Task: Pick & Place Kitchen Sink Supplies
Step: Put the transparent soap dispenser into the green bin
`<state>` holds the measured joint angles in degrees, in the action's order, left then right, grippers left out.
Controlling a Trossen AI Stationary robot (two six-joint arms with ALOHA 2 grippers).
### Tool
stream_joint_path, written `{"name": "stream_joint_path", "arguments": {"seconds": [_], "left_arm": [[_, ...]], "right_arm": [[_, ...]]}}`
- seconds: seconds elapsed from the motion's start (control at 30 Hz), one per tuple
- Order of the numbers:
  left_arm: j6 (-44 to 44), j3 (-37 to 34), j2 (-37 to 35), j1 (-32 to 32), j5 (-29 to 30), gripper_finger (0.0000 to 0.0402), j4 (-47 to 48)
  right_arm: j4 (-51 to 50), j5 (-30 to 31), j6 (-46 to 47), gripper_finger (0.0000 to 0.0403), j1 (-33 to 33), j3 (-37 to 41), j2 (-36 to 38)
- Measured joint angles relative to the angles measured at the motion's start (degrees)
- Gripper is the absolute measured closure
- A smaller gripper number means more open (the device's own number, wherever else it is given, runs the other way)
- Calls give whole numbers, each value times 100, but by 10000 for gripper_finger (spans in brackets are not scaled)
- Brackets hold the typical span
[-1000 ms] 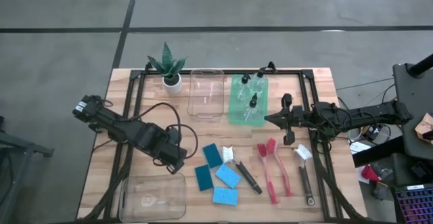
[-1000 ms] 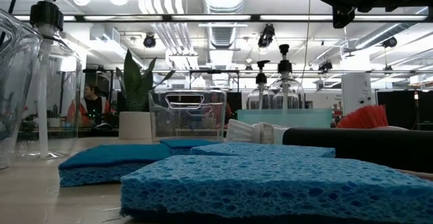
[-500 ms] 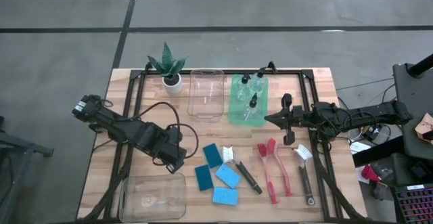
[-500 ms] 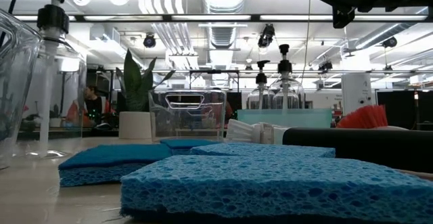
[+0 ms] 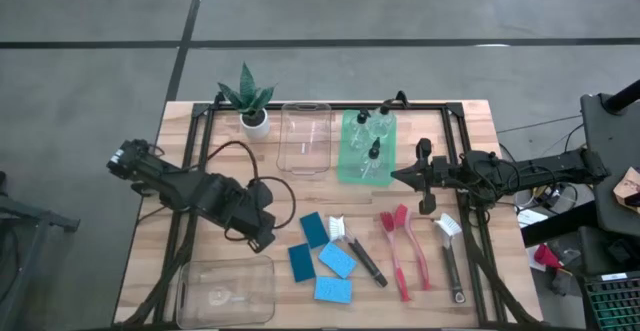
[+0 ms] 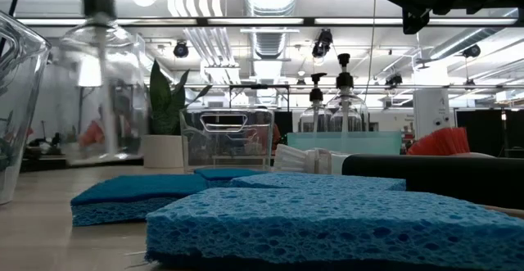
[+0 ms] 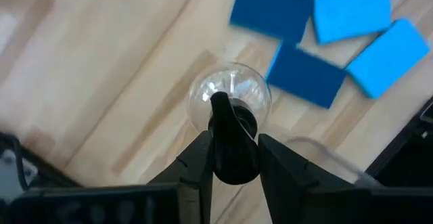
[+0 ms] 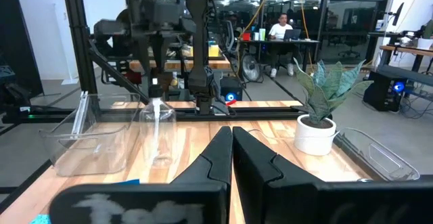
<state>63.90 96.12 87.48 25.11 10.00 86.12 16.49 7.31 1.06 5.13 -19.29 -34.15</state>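
My left hand [image 7: 233, 158] is clenched on the black top of a small clear bottle [image 7: 230, 97], fingers on either side of the cap, the round glass body hanging below and clear of the bench [image 5: 180, 171]. Seen from above, I hover just beyond the empty clear bin [image 5: 226, 291] at the bench's 7 o'clock corner, with the blue sponges [image 5: 326, 259] lying just toward 3 o'clock of me.

As I judge it, the step in hand is carrying this bottle to a bin. To do it well I should hold the grip steady on the cap, since the body could swing under it, and keep the bottle upright. I should lift high enough to clear a bin wall before crossing it, then lower until the base rests before letting go.

Three more bottles stand in the green bin [image 5: 366, 147] toward 12 o'clock. The brushes [image 5: 405, 251] lie at 4 o'clock. My right hand [image 5: 398, 175] waits clenched and empty beside the green bin.
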Motion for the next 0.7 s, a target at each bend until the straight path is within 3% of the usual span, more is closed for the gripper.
{"name": "stream_joint_path", "arguments": {"seconds": [0.37,0.7], "left_arm": [[-837,690,-7,-484,684,312,-129],[-2143,1018,-4,-1358,646,310,-924]], "right_arm": [[1,1,-1,394,-1,1,0],[1,2,-2,394,-1,2,0]]}}
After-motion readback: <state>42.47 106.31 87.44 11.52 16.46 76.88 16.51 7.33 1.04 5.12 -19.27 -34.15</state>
